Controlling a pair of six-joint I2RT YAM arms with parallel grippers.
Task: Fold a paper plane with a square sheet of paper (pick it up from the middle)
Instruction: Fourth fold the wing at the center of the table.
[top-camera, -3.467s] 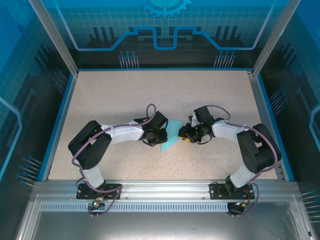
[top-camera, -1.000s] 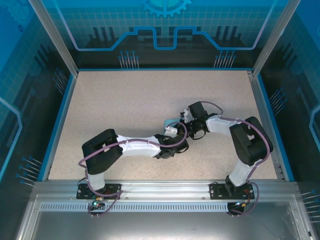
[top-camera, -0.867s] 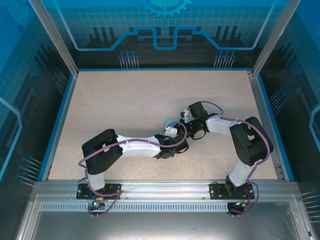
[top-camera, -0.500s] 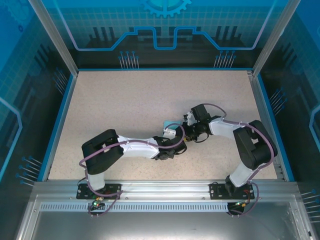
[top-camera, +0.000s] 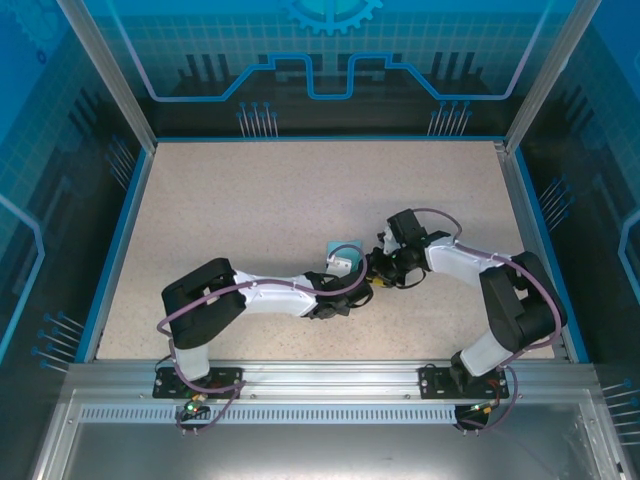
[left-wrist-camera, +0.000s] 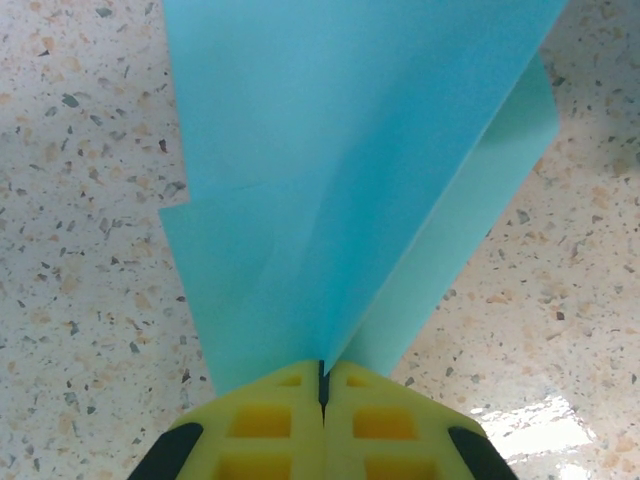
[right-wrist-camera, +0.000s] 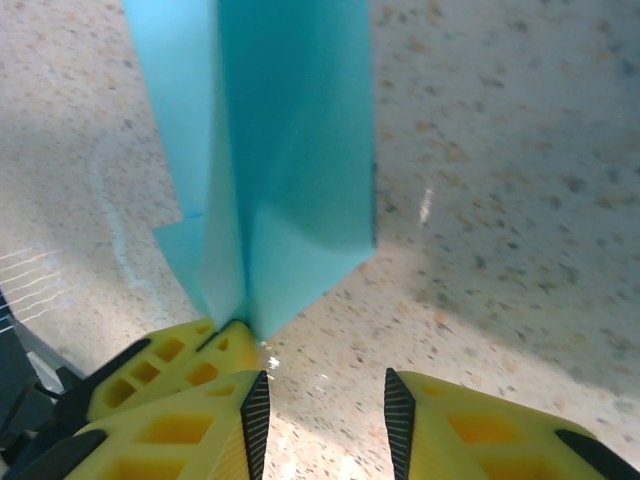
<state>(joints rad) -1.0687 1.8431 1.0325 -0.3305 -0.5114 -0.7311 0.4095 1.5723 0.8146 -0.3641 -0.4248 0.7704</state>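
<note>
Folding looks partway done. From above, the sheet of paper (top-camera: 346, 246) is a small creased piece at mid-table (top-camera: 250, 200) between my two wrists, not a finished dart. My left wrist camera adds the grip: my left end effector (left-wrist-camera: 322, 372) is pressed together on the folded edge, with layers fanning away from it. My right wrist camera shows my right end effector (right-wrist-camera: 325, 400) spread and empty just beside that pinch. Wings remain to fold, I judge.

sheet of paper (left-wrist-camera: 330, 180): thin, smooth, matt, creased | table (left-wrist-camera: 80, 300): glossy speckled stone-look | jaws: matt yellow plastic
</note>
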